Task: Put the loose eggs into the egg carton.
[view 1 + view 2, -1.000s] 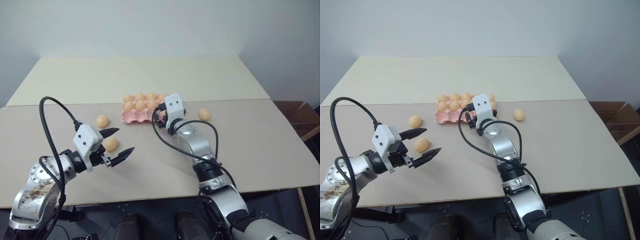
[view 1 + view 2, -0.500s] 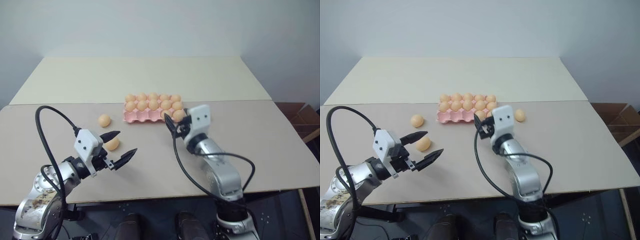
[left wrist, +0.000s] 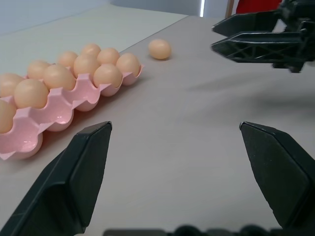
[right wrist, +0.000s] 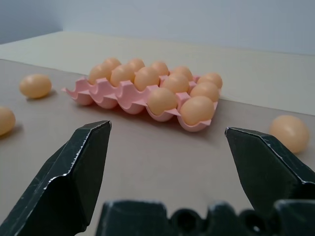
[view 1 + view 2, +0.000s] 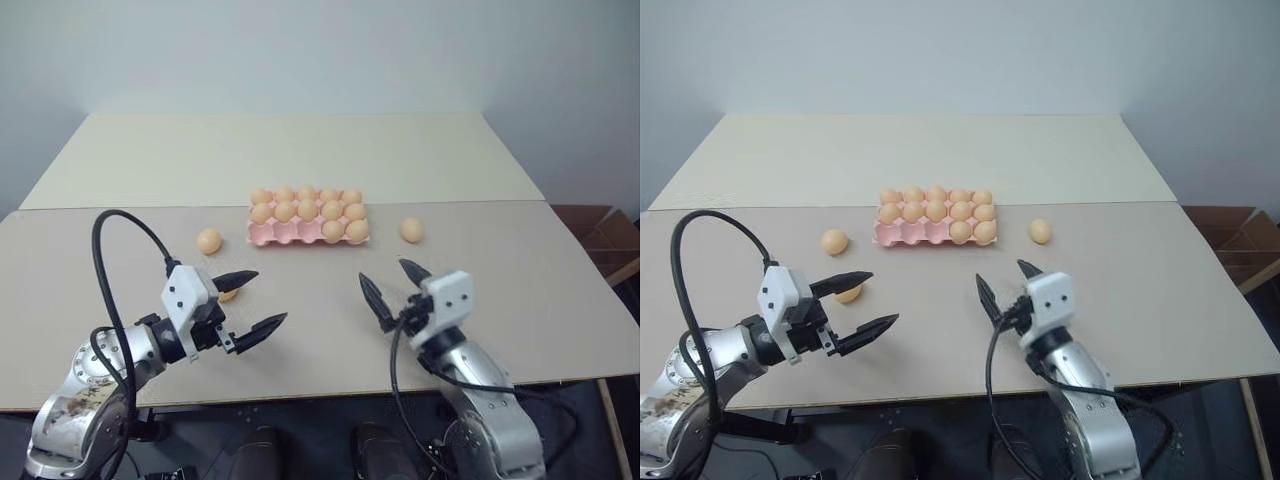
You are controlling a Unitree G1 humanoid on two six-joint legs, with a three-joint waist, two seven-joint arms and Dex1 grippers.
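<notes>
Right now both my grippers are spread wide and empty: the left gripper (image 5: 250, 298) beside one egg (image 5: 849, 293), the right gripper (image 5: 393, 284) nearer me than the pink carton (image 5: 307, 229). Two more loose eggs lie left (image 5: 208, 241) and right (image 5: 411, 230) of it

Bare table (image 5: 330, 300) between both hands and egg carton (image 5: 308, 232)

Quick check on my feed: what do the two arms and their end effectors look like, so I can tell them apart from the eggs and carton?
Both arms are silver-grey metal with black joint sections. Each carries a white boxy block at the wrist and a looping black cable. The left end effector and right end effector each have two black, pointed, wedge-shaped fingers. The left arm's lower segment looks scuffed and worn.
</notes>
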